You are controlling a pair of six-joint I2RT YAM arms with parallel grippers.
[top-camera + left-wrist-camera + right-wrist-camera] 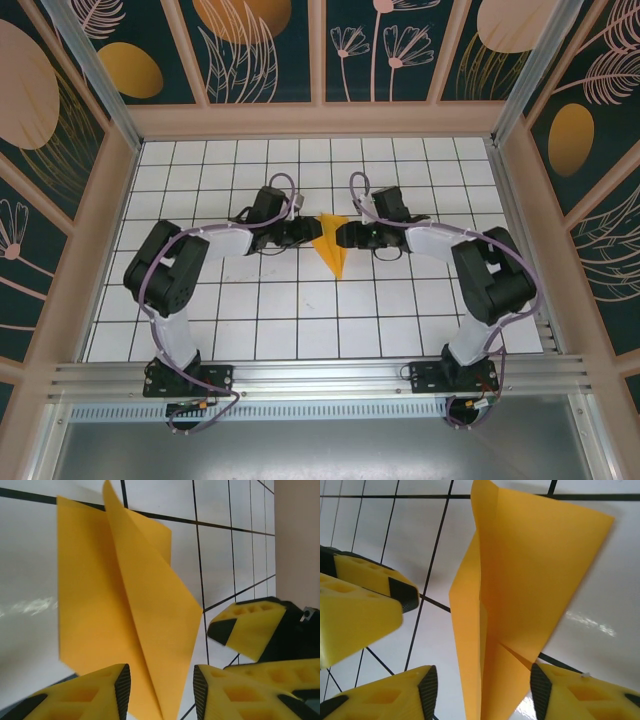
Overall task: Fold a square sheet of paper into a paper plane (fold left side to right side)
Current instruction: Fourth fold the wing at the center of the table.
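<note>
Paper plane (331, 246) between left gripper (307, 233) and right gripper (349, 236) on gridded table (300, 310)

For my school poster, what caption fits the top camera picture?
The left pincer and right pincer flank an orange-yellow paper plane on the white grid table.

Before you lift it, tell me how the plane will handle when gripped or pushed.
Probably floppy: the plane is thin folded paper, and its flaps seem to stand up. Likely very light, so a push may skid it across the glossy table. A hard pinch could crush the raised crease.
</note>
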